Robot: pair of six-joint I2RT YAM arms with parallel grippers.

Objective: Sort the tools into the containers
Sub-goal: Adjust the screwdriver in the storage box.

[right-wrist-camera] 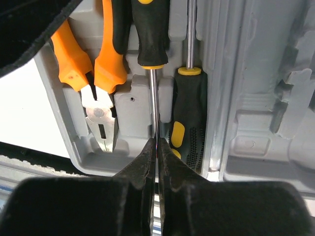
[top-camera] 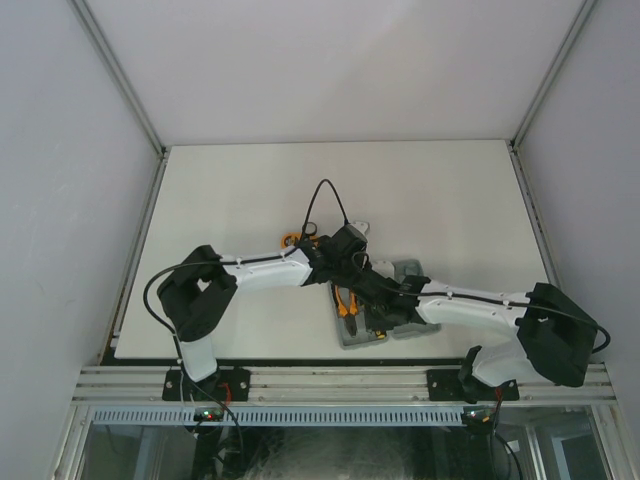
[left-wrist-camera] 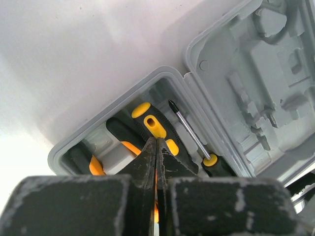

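Observation:
The grey case (top-camera: 407,270) lies open near the table's front edge, with both arms meeting over it. In its left half (right-wrist-camera: 54,115) lie the orange-handled pliers (right-wrist-camera: 106,56) and two black-and-yellow screwdrivers, head to tail. My right gripper (right-wrist-camera: 156,141) is shut, its tips right at the thin shaft of one screwdriver (right-wrist-camera: 154,98). The other screwdriver (right-wrist-camera: 189,115) lies just right of it. My left gripper (left-wrist-camera: 156,140) is shut too, over that first screwdriver's yellow-marked handle (left-wrist-camera: 154,125). An orange round tape measure (top-camera: 290,240) shows behind the left arm.
The case's other half (left-wrist-camera: 256,73) shows only moulded recesses. The pliers' orange handles (left-wrist-camera: 96,167) lie left of the left gripper. A black cable loop (top-camera: 325,200) rises above the left wrist. A metal rail (top-camera: 340,382) runs along the table's near edge, and white walls enclose the other sides.

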